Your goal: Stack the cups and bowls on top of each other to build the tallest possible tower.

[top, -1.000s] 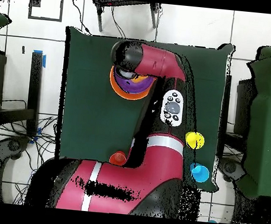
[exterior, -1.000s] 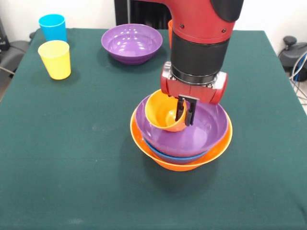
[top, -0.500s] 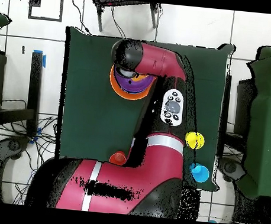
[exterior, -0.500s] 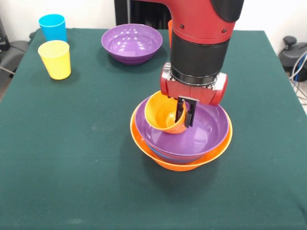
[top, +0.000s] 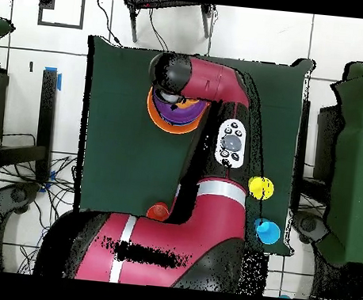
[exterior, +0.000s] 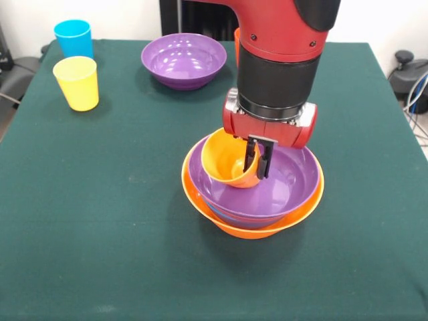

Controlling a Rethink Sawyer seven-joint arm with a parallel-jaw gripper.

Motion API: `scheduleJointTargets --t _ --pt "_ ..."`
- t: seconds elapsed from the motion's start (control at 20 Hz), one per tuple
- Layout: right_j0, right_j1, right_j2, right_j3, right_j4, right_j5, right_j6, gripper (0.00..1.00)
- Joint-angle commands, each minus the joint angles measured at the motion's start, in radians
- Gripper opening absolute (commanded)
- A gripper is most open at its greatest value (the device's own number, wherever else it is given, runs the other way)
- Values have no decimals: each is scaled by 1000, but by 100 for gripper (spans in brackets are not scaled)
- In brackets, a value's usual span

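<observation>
— Gripper (exterior: 257,162) status?
— Jaws pinch the rim of the orange cup (exterior: 227,158), held tilted inside the purple bowl (exterior: 281,184) topping the tower (exterior: 252,200).
— Tower location?
— Mid-table (exterior: 100,200), large orange bowl (exterior: 200,200) as base. Second purple bowl (exterior: 183,60), yellow cup (exterior: 77,82) and light blue cup (exterior: 73,37) stand well apart.

Orange cup (exterior: 227,159) tilted inside purple bowl (exterior: 281,184), nested in orange bowl (exterior: 254,227).

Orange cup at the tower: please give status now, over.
Gripper shut on orange cup, jaws pinching its rim. Cup tilted, low inside purple bowl on tower. Nothing in the way; other cups and second purple bowl stand apart.
</observation>
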Motion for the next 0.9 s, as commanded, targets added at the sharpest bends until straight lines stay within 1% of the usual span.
scheduleJointTargets --t 0.05,0.4,0.45,0.7,0.9 --pt "18 88 57 -8 -58 -39 17 0" --pt "37 97 38 -28 -58 -26 40 0" --pt "39 99 34 -33 -59 -25 42 100" --pt "43 98 32 -28 -53 -37 46 100" --pt "44 99 28 -31 -51 -29 44 100"
